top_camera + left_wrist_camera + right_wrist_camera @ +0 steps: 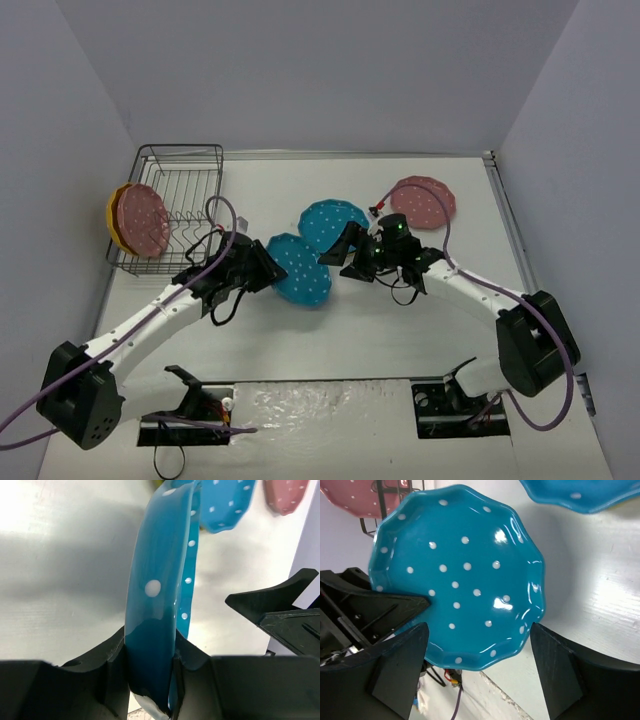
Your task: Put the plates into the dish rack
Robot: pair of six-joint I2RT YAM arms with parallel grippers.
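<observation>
A teal plate (298, 270) hangs tilted above the table between the two arms. My left gripper (266, 268) is shut on its left rim; in the left wrist view the rim (157, 595) is clamped edge-on between the fingers (112, 665). My right gripper (338, 256) stands open at the plate's right side, its fingers apart on either side of the plate (460, 575) without touching it. A second teal plate (333, 224) and a pink plate (423, 202) lie on the table. The dish rack (190, 165) at the far left holds a pink plate (142, 220) and an orange-yellow plate (115, 222) upright.
Grey walls close in the white table (400, 320) on the left, back and right. The two arm bases sit at the near edge. A purple cable (225, 215) loops over the left arm close to the rack's front right corner.
</observation>
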